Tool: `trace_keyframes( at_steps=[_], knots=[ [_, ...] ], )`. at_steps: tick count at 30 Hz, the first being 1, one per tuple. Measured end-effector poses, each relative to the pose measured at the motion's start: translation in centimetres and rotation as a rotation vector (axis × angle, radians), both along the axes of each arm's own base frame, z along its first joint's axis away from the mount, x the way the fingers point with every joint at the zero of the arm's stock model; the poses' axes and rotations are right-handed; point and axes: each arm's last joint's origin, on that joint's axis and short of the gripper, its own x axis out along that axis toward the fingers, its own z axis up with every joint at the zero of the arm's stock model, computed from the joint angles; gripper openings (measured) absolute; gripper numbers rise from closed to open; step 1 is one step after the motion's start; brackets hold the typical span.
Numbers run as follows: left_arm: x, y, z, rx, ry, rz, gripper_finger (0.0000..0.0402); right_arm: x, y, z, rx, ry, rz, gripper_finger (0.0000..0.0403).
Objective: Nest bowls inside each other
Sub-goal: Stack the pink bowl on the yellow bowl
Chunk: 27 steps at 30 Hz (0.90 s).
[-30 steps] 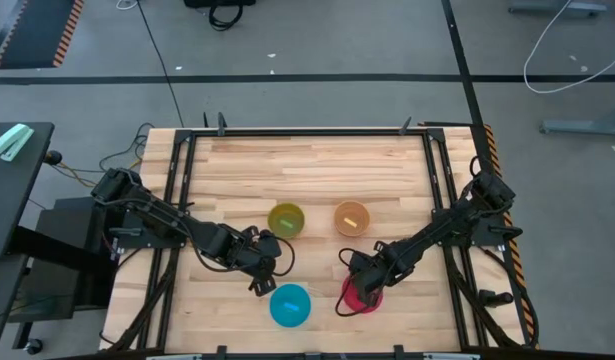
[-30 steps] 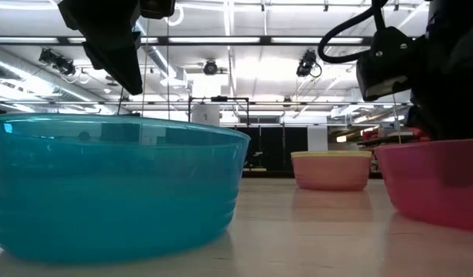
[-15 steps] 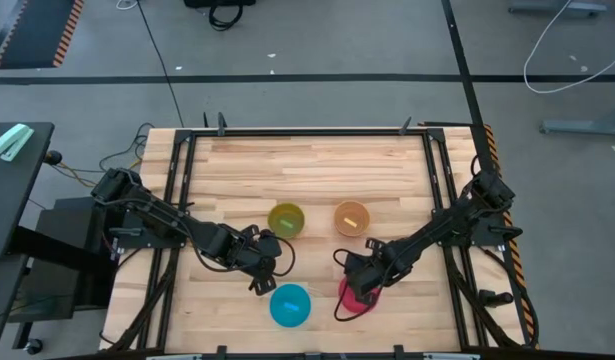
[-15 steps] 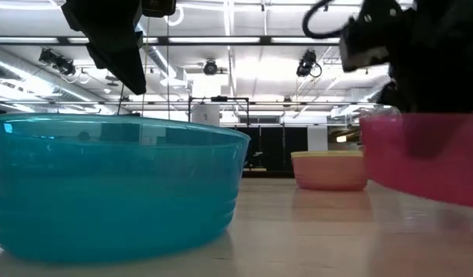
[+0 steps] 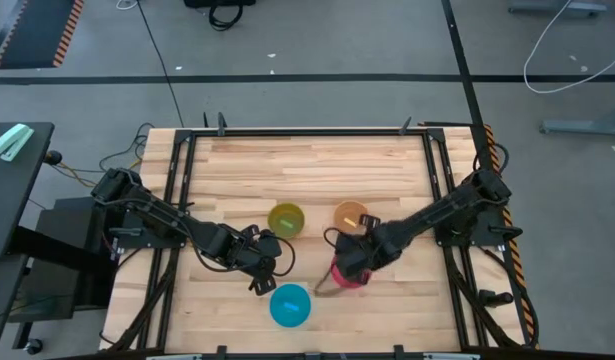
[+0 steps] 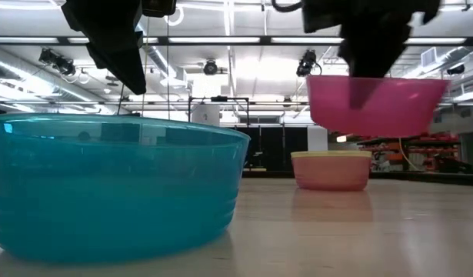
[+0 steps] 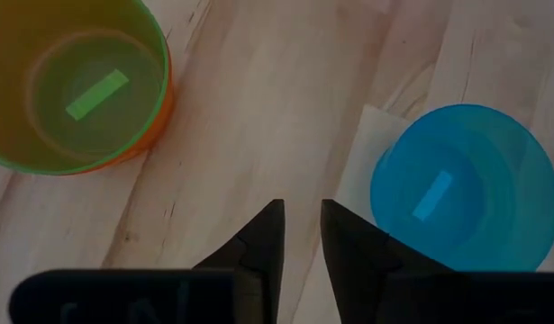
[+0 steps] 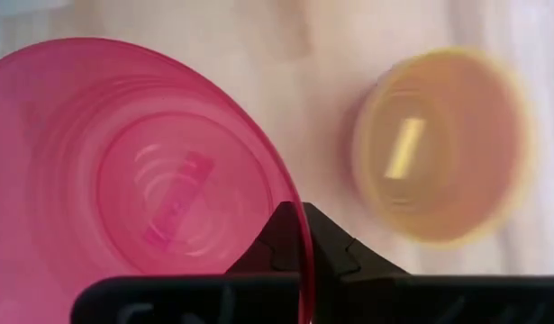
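Right gripper (image 8: 301, 236), mine, pinched the pink bowl's (image 6: 377, 105) rim above the table (image 5: 317, 165); it might slip toward the orange bowl (image 5: 351, 217) at one o'clock.

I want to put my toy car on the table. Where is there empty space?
The far half of the table, beyond the green bowl and orange bowl, is bare. It is crowded nearer: the blue bowl, and the right pincer carrying the pink bowl.
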Motion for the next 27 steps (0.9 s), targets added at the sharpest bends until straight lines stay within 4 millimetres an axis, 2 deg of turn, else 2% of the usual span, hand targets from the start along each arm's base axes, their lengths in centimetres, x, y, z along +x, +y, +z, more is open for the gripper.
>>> trace_keyframes(
  at_steps=[6, 13, 16, 22, 27],
  knots=[
    [0.0, 0.0, 0.0, 0.005, 0.001, -0.007, 0.0076, 0.8, -4.3, 2.5, -0.005, -0.023, -0.037, 0.0],
    [0.0, 0.0, 0.0, 0.009, 0.001, -0.014, 0.0082, -0.4, -9.2, 6.0, 0.014, -0.131, -0.147, 0.0],
    [0.0, 0.0, 0.0, 0.01, 0.001, -0.015, 0.0084, -0.9, -10.9, 6.9, 0.024, -0.169, -0.225, 0.0],
    [0.0, 0.1, 0.0, 0.039, -0.013, 0.0, 0.0079, -0.7, -13.6, 6.5, 0.038, -0.15, -0.336, 0.0],
    [0.0, 0.1, 0.0, 0.042, -0.009, 0.001, 0.0076, -0.1, -14.6, 5.4, 0.142, -0.09, -0.319, 0.0]
  ],
)
